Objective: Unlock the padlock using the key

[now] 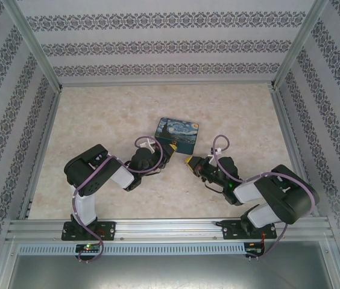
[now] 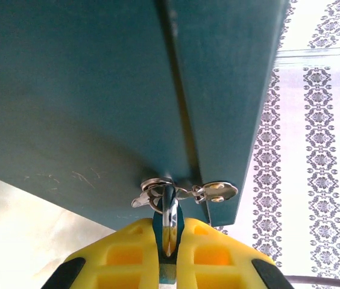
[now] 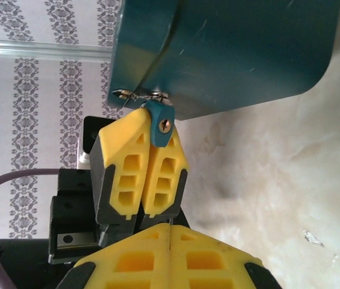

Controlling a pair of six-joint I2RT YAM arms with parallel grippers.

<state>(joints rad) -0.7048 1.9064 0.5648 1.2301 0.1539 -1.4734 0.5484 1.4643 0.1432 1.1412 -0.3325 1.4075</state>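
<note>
Left gripper (image 2: 169, 232) is squeezed tight on the padlock (image 2: 167, 271) — its silvery loop is pinched between the yellow fingers. Its silvery loop is hooked through the metal clasp (image 2: 218, 191) on the side of the painted box (image 1: 178, 132). The box is set on the table (image 1: 97, 120), close to the middle. Right gripper (image 3: 170, 235) is pressed fully closed near the lock and is pointed toward its brass keyhole — whether anything is pinched inside cannot be told.

Pale marbled table (image 1: 97, 120); one painted box (image 1: 178, 132) sits on it.
</note>
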